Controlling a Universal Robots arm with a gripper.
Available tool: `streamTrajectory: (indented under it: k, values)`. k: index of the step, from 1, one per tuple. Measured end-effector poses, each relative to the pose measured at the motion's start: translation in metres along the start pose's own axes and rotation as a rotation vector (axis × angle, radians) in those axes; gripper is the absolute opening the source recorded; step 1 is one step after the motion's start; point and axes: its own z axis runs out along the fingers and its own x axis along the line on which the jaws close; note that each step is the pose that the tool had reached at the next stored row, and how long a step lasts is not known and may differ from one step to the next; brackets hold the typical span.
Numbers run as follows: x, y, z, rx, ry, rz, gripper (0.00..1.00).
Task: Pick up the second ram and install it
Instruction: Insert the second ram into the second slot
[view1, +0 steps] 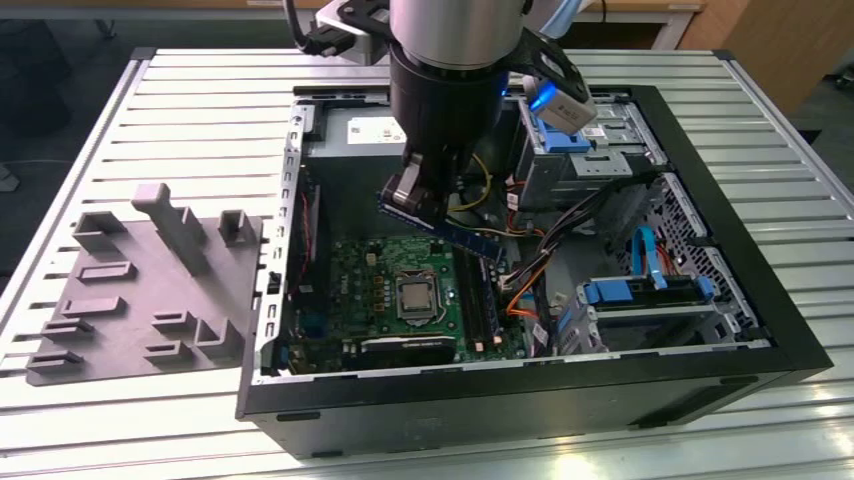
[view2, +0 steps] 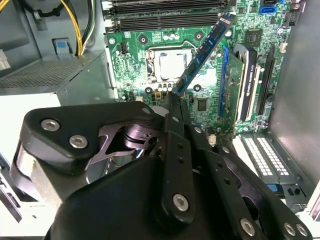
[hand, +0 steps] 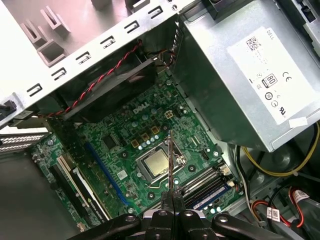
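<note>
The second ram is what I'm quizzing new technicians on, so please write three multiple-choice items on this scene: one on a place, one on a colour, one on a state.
1. Where is the second ram?
A. Lying flat on the slatted table
B. In the air above the motherboard, inside the case
C. Lying on top of the power supply

2. What colour is the moulded plate at the exterior view's left of the case?
A. Grey
B. Red
C. Yellow

3. What state is the hand in?
A. Open and empty
B. Shut on the second ram
C. Shut on a yellow cable

Answers:
1 B, the exterior view shows it held over the board within the case walls.
2 A, the plate and its upright blocks are all grey.
3 B, both wrist views show it clamping the stick's end.
</note>
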Motion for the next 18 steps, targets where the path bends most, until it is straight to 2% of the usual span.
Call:
streamTrajectory:
  k: [18]
  values:
    - [0.0000, 0.0000, 0.0000, 0.0009, -0.0015, 0.042, 0.11]
